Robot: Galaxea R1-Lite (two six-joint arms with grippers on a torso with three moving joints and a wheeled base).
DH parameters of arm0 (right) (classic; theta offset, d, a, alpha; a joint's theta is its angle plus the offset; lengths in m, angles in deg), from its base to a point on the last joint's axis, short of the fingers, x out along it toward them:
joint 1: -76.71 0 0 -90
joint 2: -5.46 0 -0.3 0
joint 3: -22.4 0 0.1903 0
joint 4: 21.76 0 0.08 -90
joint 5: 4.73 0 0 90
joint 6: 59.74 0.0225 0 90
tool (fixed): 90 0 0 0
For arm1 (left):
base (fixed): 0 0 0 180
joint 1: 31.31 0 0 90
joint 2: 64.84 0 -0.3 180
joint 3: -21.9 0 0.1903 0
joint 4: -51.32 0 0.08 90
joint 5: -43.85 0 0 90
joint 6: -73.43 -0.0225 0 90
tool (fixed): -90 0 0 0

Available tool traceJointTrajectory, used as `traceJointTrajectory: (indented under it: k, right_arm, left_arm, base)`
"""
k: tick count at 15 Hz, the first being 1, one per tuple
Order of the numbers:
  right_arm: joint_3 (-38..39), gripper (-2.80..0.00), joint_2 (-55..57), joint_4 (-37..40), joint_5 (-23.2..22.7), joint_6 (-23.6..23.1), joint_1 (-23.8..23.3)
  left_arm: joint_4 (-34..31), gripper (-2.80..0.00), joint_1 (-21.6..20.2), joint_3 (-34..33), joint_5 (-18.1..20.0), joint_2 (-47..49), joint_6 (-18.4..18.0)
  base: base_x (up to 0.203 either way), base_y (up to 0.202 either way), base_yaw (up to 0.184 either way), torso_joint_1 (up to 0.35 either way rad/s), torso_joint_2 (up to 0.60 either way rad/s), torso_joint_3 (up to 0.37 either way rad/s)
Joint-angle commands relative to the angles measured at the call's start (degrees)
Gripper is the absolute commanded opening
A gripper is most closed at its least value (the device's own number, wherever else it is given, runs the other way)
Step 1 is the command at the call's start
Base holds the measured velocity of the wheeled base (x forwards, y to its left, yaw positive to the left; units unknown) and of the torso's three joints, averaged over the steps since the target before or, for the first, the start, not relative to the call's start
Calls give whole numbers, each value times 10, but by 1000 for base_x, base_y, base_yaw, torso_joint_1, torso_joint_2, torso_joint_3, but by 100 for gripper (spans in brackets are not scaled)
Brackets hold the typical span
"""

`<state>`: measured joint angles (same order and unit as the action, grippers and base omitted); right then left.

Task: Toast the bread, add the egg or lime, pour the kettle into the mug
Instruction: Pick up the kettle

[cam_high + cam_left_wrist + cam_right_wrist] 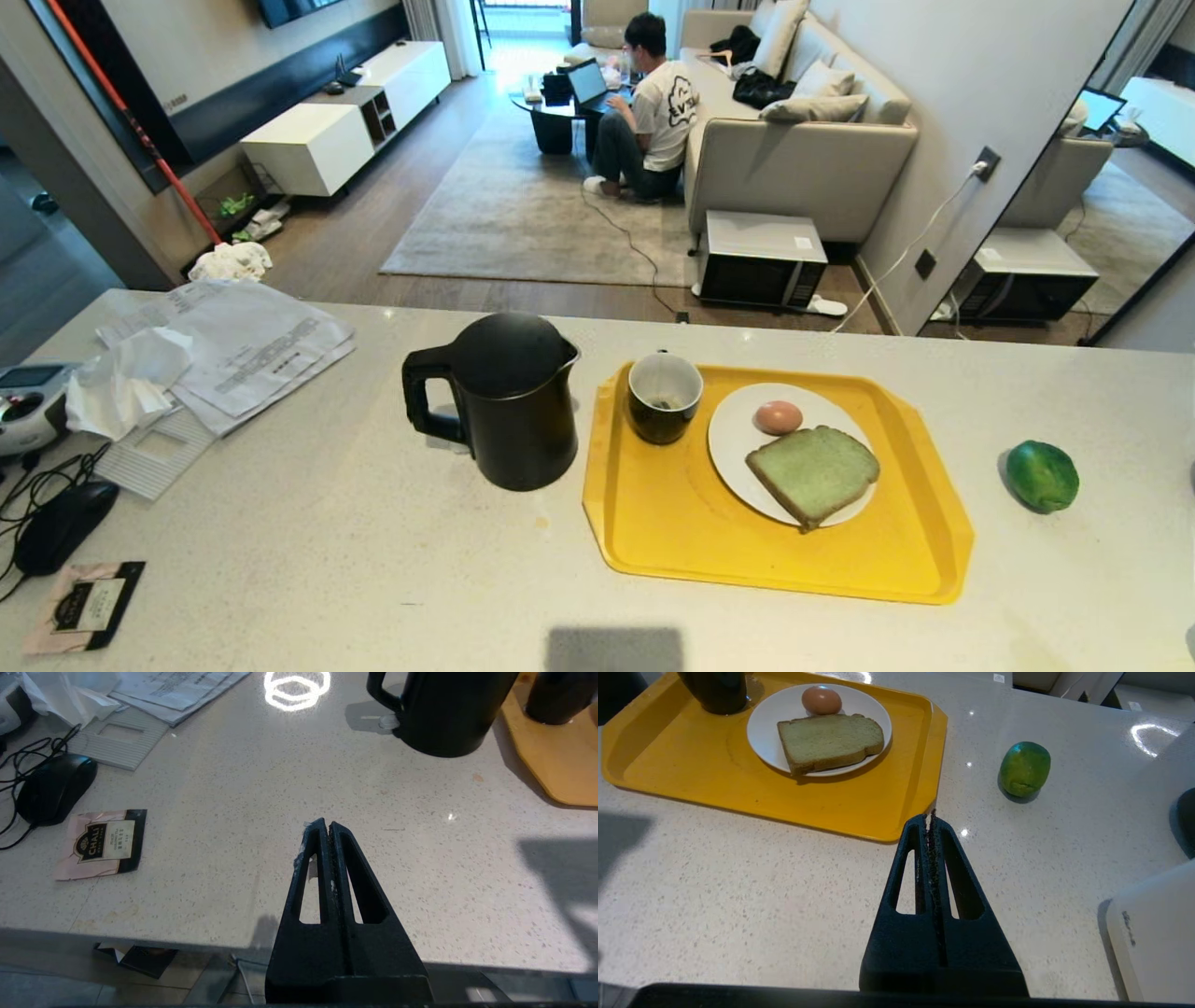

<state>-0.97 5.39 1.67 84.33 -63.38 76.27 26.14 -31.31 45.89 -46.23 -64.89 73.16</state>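
Observation:
A pale green bread slice lies on a white plate with the pinkish egg beside it, on a yellow tray. The black mug stands on the tray's far left corner. The tall black kettle stands on the counter left of the tray. The green lime rests on the counter to the right. My left gripper is shut and empty near the counter's front edge. My right gripper is shut and empty just before the tray's near corner. The bread, egg and lime show ahead of it.
Papers and a crumpled tissue lie at the counter's far left, with a black mouse and a tea sachet nearer. A white appliance sits at the right. A person sits on the floor beyond.

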Motion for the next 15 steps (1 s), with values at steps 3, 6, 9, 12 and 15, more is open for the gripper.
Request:
traceJointTrajectory:
  k: [3,6,9,12,15]
  right_arm:
    - [1,-280,1,0,0,-1,0]
    - [1,-280,1,-1,0,-1,0]
    - [1,-280,1,-1,0,-1,0]
    - [1,-280,1,0,0,-1,0]
    - [1,-280,1,0,0,-1,0]
  left_arm:
    - [1,-280,0,-1,0,0,0]
    - [1,-280,0,0,0,0,0]
    - [1,-280,0,0,0,0,1]
    - [1,-280,1,0,0,0,0]
    - [1,-280,0,0,0,0,1]
  base:
    - [18,0,0,13,5,0]
    - [0,0,0,0,0,0]
    - [0,0,0,0,0,0]
    - [0,0,0,0,0,0]
    - [-36,0,0,5,4,-1]
